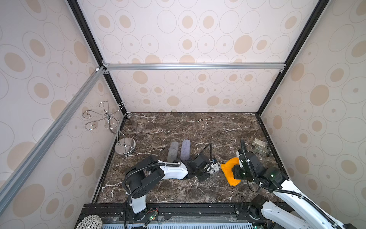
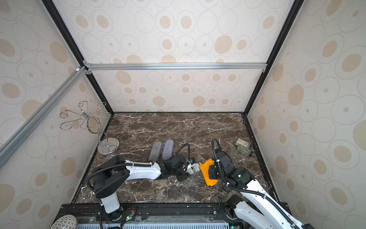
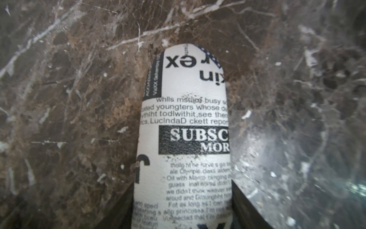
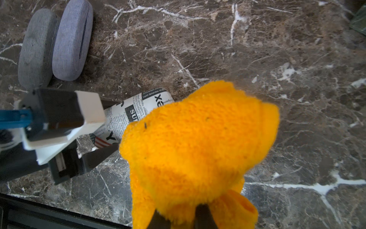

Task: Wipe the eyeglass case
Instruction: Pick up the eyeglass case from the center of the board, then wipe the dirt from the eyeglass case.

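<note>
A white newspaper-print eyeglass case [image 3: 186,128] is held above the dark marble table, near the middle front in both top views [image 1: 216,167] [image 2: 195,168]. My left gripper [image 3: 182,210] is shut on it, one black finger on each long side, and its rounded end sticks out past the fingertips. My right gripper [image 4: 181,218] is shut on a bunched orange cloth [image 4: 198,138]. The cloth [image 1: 229,171] hangs just right of the case's free end and covers part of that end in the right wrist view. Whether the cloth touches the case [image 4: 138,111] I cannot tell.
Two more cases, a grey one [image 1: 172,151] and a lilac one [image 1: 185,149], lie side by side just behind the left arm. A chrome wire stand [image 1: 124,146] is at the left wall. Small boxes [image 1: 260,146] sit by the right wall.
</note>
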`<move>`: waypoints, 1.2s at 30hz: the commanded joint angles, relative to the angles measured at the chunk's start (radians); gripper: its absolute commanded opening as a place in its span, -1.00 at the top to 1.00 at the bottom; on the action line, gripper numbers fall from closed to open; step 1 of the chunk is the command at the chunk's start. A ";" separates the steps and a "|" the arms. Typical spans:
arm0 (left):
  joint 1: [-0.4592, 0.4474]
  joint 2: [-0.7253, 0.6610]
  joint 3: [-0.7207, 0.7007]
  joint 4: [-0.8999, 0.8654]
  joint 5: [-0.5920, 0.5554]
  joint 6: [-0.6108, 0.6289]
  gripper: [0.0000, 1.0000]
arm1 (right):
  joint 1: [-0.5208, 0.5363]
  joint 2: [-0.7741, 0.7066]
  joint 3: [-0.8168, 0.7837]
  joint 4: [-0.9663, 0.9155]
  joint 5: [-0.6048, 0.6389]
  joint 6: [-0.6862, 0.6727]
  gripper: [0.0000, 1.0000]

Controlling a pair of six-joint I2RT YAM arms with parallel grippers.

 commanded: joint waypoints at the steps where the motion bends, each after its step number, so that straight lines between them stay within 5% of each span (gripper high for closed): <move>1: -0.007 -0.091 -0.044 0.062 0.100 -0.073 -0.13 | 0.004 0.055 0.019 0.095 -0.055 -0.070 1.00; 11: -0.042 -0.195 -0.103 0.061 0.111 -0.137 -0.07 | 0.067 0.229 0.045 0.242 -0.153 -0.131 1.00; 20: -0.051 -0.228 -0.087 0.102 0.094 -0.199 -0.03 | 0.202 0.279 -0.005 0.374 -0.208 -0.032 1.00; 25: -0.059 -0.263 -0.123 0.100 0.062 -0.187 -0.02 | 0.183 0.241 -0.038 0.323 -0.039 0.048 1.00; 31: -0.068 -0.331 -0.170 0.070 0.021 -0.176 -0.01 | 0.081 0.202 -0.024 0.224 0.016 0.058 1.00; 36: -0.078 -0.338 -0.168 0.072 0.010 -0.178 0.00 | 0.111 0.227 0.017 0.255 -0.088 0.009 1.00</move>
